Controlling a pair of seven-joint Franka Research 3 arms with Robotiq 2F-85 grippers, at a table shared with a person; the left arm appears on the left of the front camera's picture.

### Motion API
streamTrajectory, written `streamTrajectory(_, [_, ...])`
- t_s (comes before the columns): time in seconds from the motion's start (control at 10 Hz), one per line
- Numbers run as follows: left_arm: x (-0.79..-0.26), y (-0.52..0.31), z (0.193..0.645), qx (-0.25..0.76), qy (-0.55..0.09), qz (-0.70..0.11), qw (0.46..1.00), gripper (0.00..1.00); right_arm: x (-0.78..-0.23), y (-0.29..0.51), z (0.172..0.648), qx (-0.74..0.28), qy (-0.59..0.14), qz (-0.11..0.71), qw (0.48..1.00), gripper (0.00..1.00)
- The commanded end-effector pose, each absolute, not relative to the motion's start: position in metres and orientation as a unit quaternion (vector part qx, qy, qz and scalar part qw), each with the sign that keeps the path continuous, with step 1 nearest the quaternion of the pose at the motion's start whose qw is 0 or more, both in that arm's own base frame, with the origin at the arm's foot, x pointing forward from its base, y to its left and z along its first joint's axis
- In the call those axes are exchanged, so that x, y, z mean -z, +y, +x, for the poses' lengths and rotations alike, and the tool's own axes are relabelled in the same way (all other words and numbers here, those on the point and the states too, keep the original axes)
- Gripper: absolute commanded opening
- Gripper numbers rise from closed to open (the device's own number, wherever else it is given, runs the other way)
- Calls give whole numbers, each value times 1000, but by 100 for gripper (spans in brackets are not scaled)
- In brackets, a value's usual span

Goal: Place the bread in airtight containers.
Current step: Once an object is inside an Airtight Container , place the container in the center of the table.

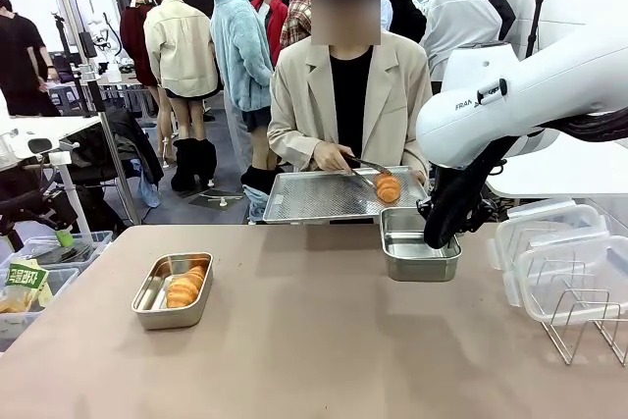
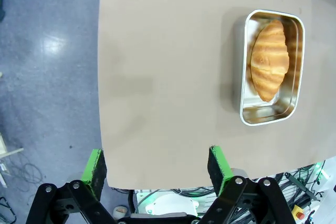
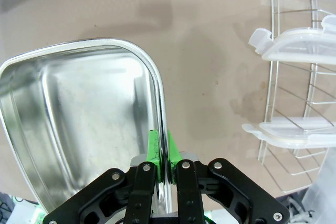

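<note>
One airtight container point(image 1: 174, 289) sits at the table's left with a golden bread roll point(image 1: 185, 287) lying in it. In the left wrist view that container point(image 2: 244, 66) and its bread point(image 2: 269, 60) lie at the upper right. My left gripper point(image 2: 156, 163) hangs open and empty over the table's edge, well apart from them. A second, empty container point(image 1: 420, 245) is held up off the table at the right. My right gripper point(image 3: 161, 150) is shut on the rim of this tin point(image 3: 79, 129). The person holds another bread point(image 1: 389, 186) in tongs just beyond it.
A large perforated steel tray point(image 1: 324, 195) is held at the table's far edge by the person. Clear plastic lids point(image 1: 549, 252) point(image 3: 302, 45) lean in a wire rack point(image 1: 579, 326) point(image 3: 291, 103) at the right. Bins with clutter point(image 1: 29, 282) stand off the table's left.
</note>
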State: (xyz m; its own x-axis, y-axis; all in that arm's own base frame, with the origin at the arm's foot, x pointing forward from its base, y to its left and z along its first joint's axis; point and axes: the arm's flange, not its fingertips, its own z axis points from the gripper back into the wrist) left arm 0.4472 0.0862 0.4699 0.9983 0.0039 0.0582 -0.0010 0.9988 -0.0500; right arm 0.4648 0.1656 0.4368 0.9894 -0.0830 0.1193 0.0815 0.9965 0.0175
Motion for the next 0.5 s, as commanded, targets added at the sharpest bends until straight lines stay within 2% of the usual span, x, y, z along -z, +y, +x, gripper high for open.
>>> streamTrajectory(0.0, [-469, 87, 447, -11, -36, -18, 999, 100, -436, 166, 462, 47, -69, 8, 996, 0])
streamTrajectory(0.4, [-469, 87, 447, -11, -36, -18, 999, 100, -436, 166, 462, 47, -69, 8, 996, 0])
